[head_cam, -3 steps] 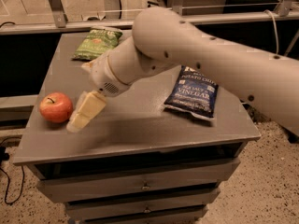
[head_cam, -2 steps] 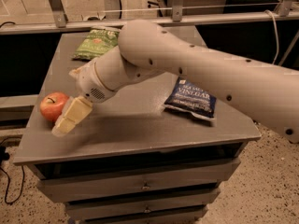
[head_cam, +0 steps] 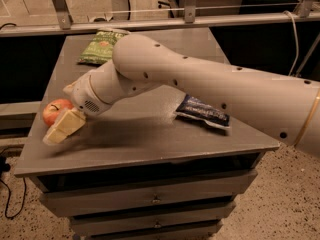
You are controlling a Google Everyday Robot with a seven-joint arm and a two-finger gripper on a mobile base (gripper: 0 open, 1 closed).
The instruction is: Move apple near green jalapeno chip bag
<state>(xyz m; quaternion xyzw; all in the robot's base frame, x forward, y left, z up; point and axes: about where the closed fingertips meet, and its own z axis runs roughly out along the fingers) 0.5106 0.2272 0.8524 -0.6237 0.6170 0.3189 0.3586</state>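
Note:
The apple [head_cam: 52, 110], red-orange with a short dark stem, sits at the left edge of the grey cabinet top [head_cam: 150, 134]. My gripper [head_cam: 56, 115] is down at the apple, open. One pale finger [head_cam: 62, 128] lies in front of the apple, and the tip of the other [head_cam: 68, 89] shows behind it. The apple is between the fingers and still rests on the top. The green jalapeno chip bag [head_cam: 102, 46] lies flat at the back left of the top, far behind the apple. My arm crosses the top from the right.
A dark blue vinegar chip bag [head_cam: 202, 113] lies right of centre, partly under my arm. A metal rail [head_cam: 190, 21] runs behind the cabinet. The cabinet has drawers [head_cam: 155, 199] below. The apple is close to the left edge.
My gripper has moved left and towards the apple. Its fingers now stand on either side of the apple. The apple and both bags have not moved.

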